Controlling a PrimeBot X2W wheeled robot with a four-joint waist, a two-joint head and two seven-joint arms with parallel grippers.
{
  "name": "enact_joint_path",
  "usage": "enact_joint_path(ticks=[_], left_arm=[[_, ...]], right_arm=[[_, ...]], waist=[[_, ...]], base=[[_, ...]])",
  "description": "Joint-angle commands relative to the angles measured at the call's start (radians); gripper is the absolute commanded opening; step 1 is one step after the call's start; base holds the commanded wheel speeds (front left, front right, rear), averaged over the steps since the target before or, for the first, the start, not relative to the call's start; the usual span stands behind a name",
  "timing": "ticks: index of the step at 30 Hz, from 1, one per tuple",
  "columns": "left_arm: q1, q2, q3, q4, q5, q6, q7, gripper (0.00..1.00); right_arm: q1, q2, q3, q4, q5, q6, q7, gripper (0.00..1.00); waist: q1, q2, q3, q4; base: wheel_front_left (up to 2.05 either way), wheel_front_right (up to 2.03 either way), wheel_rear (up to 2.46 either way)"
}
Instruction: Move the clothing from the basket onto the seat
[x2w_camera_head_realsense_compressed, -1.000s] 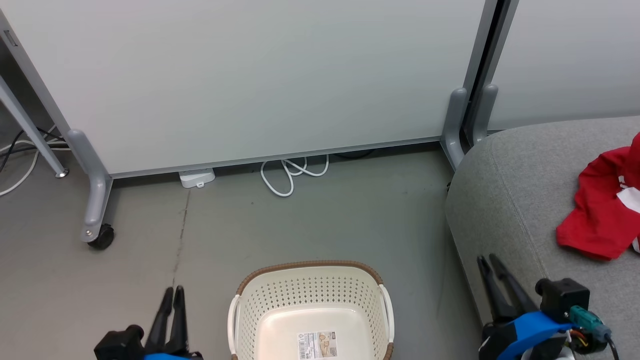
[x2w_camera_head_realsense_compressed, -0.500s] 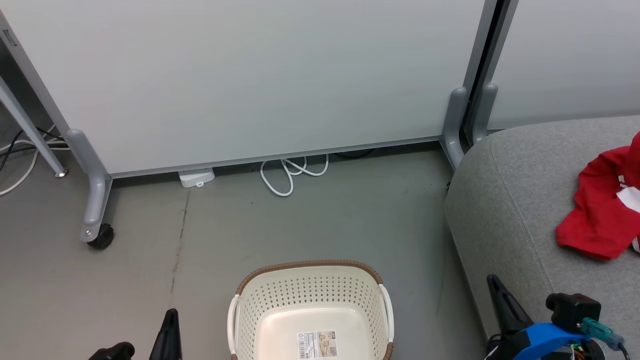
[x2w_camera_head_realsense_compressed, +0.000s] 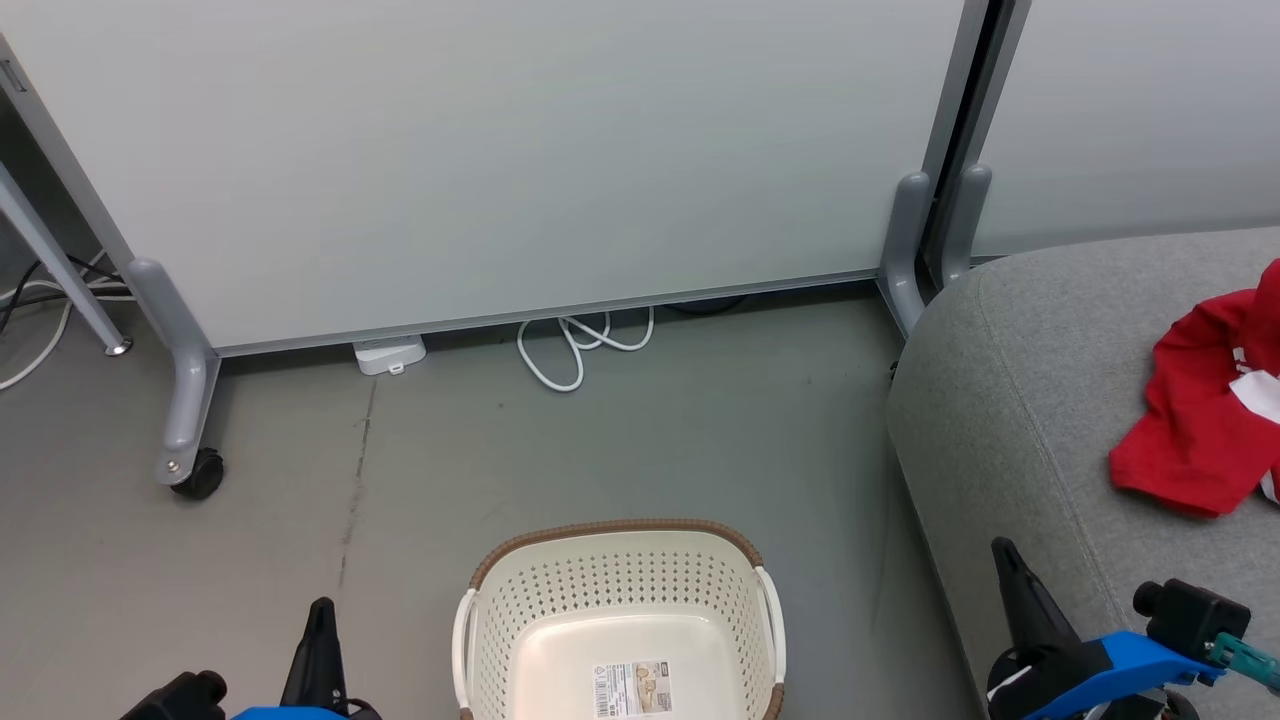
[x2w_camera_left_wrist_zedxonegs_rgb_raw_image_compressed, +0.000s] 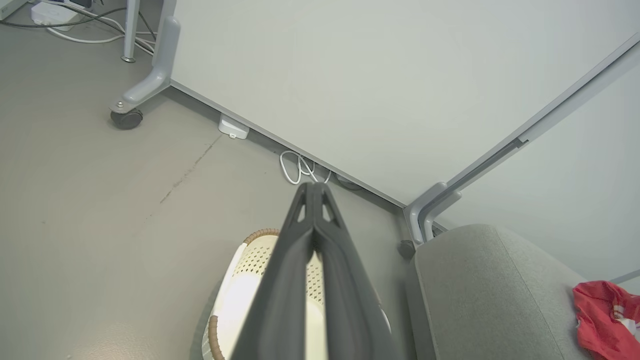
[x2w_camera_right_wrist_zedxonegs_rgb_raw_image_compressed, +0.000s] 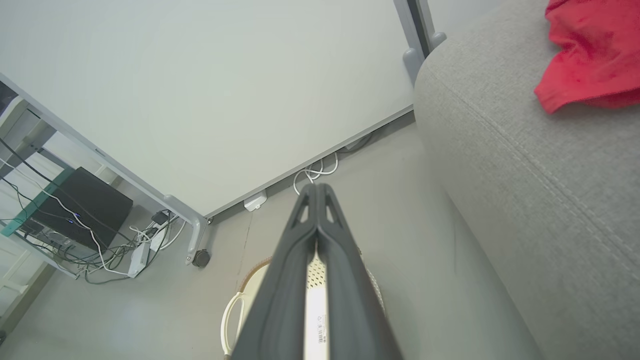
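Observation:
The cream perforated basket (x2w_camera_head_realsense_compressed: 620, 600) with a brown rim stands on the floor at the bottom centre, holding no fabric, its inside label (x2w_camera_head_realsense_compressed: 632, 688) showing. Red clothing (x2w_camera_head_realsense_compressed: 1205, 410) with white trim lies on the grey seat (x2w_camera_head_realsense_compressed: 1010, 400) at the right, and appears as well in the left wrist view (x2w_camera_left_wrist_zedxonegs_rgb_raw_image_compressed: 605, 320) and the right wrist view (x2w_camera_right_wrist_zedxonegs_rgb_raw_image_compressed: 590, 55). My left gripper (x2w_camera_head_realsense_compressed: 322, 612) sits low at the bottom left, shut, with nothing in it. My right gripper (x2w_camera_head_realsense_compressed: 1003, 552) is at the bottom right beside the seat's front edge, shut and without a load. Both wrist views look down over the basket (x2w_camera_left_wrist_zedxonegs_rgb_raw_image_compressed: 250, 280) (x2w_camera_right_wrist_zedxonegs_rgb_raw_image_compressed: 240, 300).
A white partition panel (x2w_camera_head_realsense_compressed: 500, 150) on grey wheeled feet (x2w_camera_head_realsense_compressed: 185, 440) stands behind the basket. A white cable loop (x2w_camera_head_realsense_compressed: 575, 345) and a small white box (x2w_camera_head_realsense_compressed: 388, 355) lie at its base. Cables and a dark device (x2w_camera_right_wrist_zedxonegs_rgb_raw_image_compressed: 85, 210) sit to the left.
Both grippers have dropped toward the bottom edge of the head view; the right one slid slightly rightward. The picture itself has shifted a little. Basket and clothing stay put.

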Motion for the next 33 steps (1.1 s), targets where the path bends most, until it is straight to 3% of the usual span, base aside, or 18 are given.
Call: enact_joint_path(ticks=[1,33], left_arm=[[-0.037,0.001,0.006,-0.021,-0.038,-0.001,0.008,0.00],[-0.087,0.001,0.047,-0.069,-0.428,-0.001,0.117,0.00]], right_arm=[[-0.024,-0.001,-0.007,-0.021,0.042,0.000,0.007,0.00],[-0.044,0.010,-0.055,-0.060,0.455,0.000,0.086,0.00]], waist=[[0.0000,0.0000,0.000,-0.001],[0.0000,0.0000,0.005,-0.012]], base=[[0.00,0.00,0.00],[0.00,0.00,0.00]])
